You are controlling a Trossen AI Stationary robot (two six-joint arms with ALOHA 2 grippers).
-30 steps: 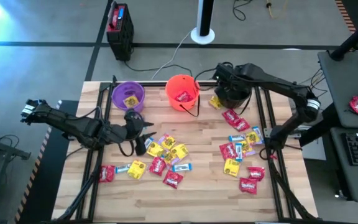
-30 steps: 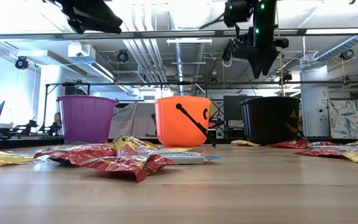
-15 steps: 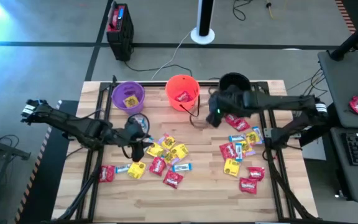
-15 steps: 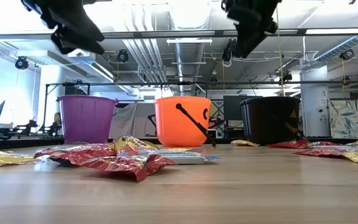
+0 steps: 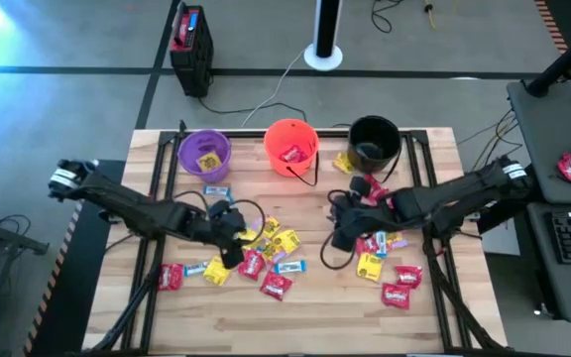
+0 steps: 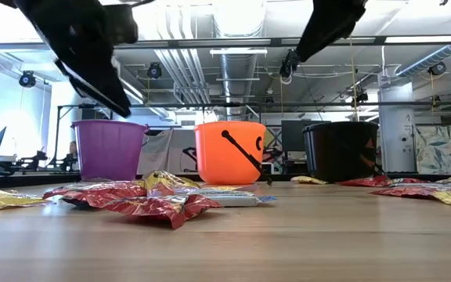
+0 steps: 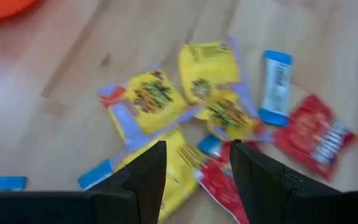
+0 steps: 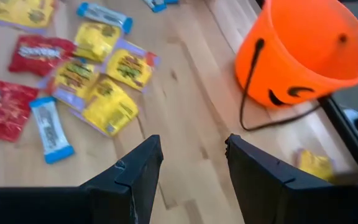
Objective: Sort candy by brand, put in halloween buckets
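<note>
Clearly the candy [image 5: 266, 260] near the table's middle is light, thin and crinkly, so I'd pinch a raised wrapper edge. Left gripper [image 7: 194, 163] and right gripper [image 8: 191, 155] both hang open and empty over it.

Orange bucket [image 8: 303, 56] — rim cut off by the right wrist view's edge. Packets [image 7: 204, 106] under the left gripper — blurred, brands unreadable. Black bucket's [image 5: 373, 142] contents cannot be told.

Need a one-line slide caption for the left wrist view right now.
Left claw, open and empty, hangs over a cluster of yellow candy packets, with a blue-and-white bar and a red packet alongside.
</note>
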